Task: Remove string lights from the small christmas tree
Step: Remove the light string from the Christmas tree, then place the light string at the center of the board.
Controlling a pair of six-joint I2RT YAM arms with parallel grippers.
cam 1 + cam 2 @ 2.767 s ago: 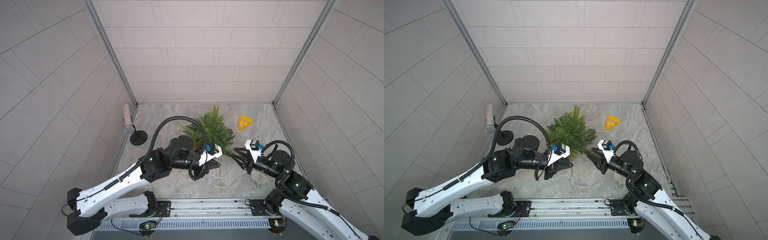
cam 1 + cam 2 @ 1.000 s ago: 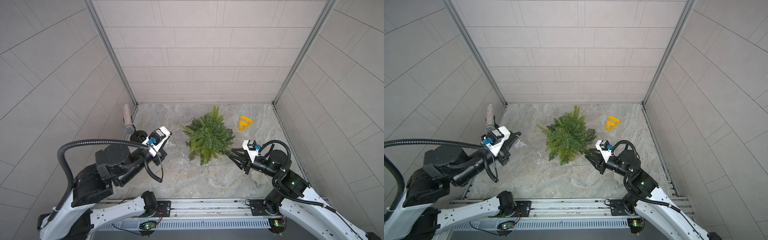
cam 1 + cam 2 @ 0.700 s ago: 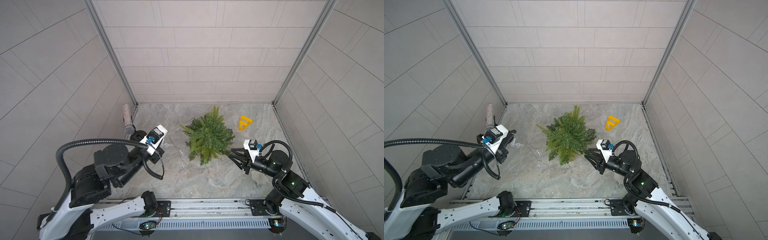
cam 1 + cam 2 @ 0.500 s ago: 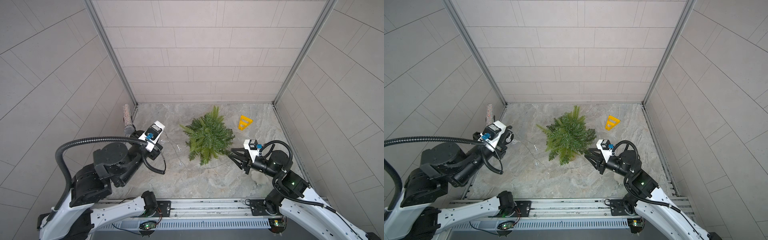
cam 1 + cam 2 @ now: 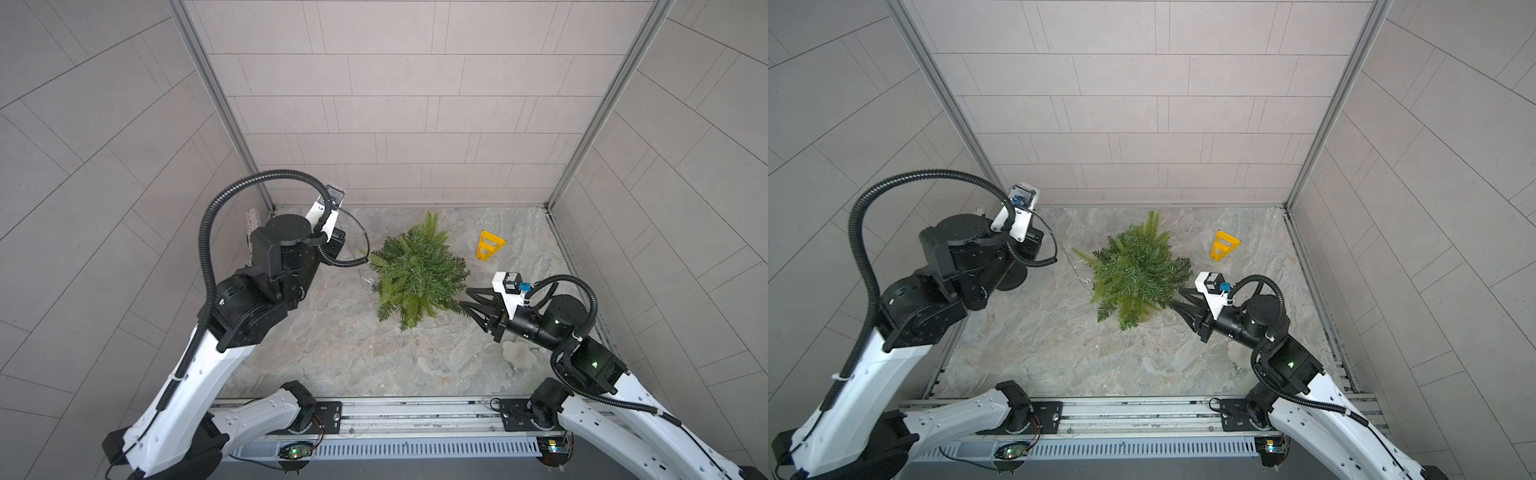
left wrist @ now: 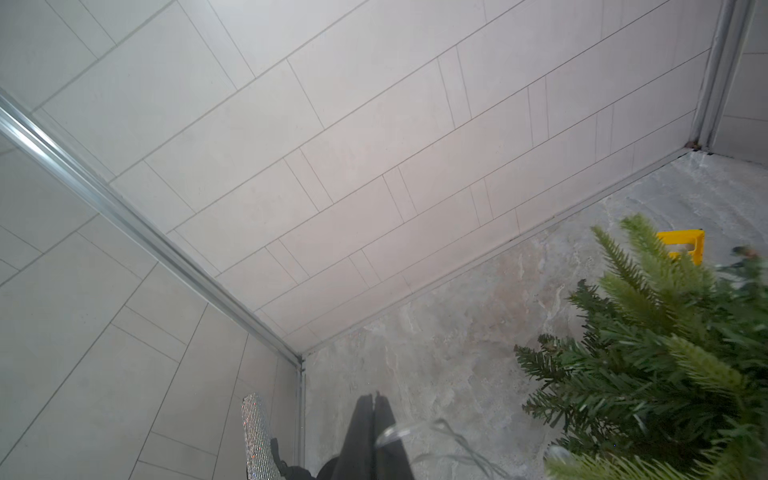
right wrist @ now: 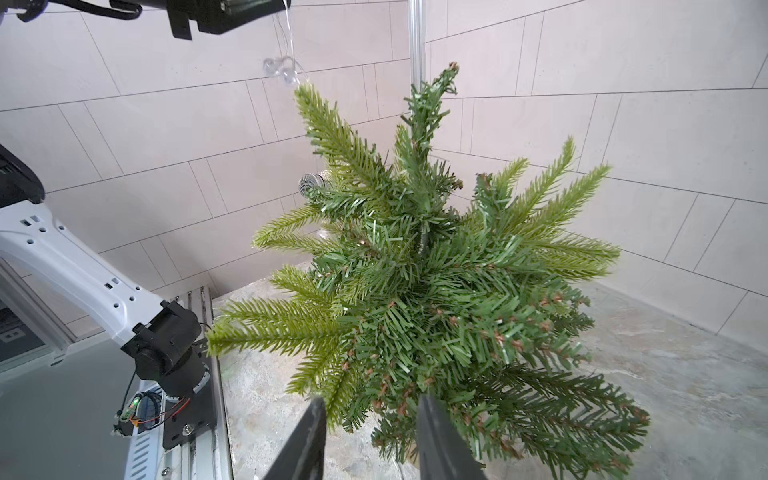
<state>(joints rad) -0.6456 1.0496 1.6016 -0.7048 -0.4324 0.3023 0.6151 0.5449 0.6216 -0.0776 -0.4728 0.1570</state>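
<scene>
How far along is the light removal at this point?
Done: no wire shows atop the small christmas tree. In hand: the shut left gripper holds the string lights raised; the right gripper, jaws open, straddles low branches. Left: strands by the tree's side and base.

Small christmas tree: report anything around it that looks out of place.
The string lights: a strand dangles mid-air from the left gripper beside the small christmas tree, and more wire trails across the floor by its base.
</scene>
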